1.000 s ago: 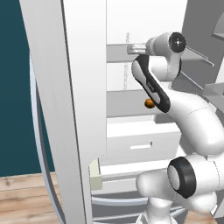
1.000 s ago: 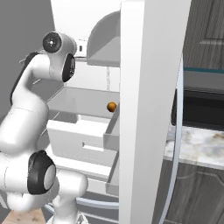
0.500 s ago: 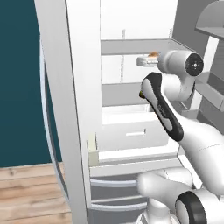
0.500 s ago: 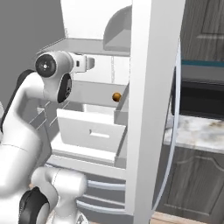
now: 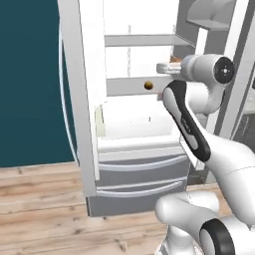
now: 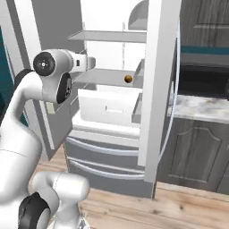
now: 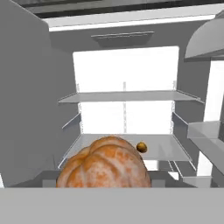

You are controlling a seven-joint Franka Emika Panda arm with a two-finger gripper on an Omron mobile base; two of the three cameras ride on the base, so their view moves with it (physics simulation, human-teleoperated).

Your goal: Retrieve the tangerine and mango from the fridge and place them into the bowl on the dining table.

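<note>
The fridge [image 5: 89,124] stands open, its white shelves [image 7: 124,96] facing me. In the hand view the tangerine [image 7: 105,164], orange and lobed, sits very close between the jaws and hides the fingertips. From the left base view my gripper [image 5: 167,64] is level with the middle shelf, shut on that tangerine [image 5: 173,60]. A small brown-orange ball, the mango [image 5: 148,85] [image 6: 128,79] [image 7: 141,147], rests alone on the middle shelf beyond the hand. The bowl and the dining table are out of view.
The left fridge door [image 5: 79,99] and the right fridge door [image 6: 156,85] stand wide open on either side of the arm. Two grey drawers [image 5: 134,174] sit below the shelves. A marble-topped dark cabinet [image 6: 201,134] stands at the right, wooden floor [image 5: 45,209] in front.
Both base views have shifted and the fridge now looks farther off, so the camera has moved back. The hand keeps its hold on the tangerine; the mango stays on its shelf.
</note>
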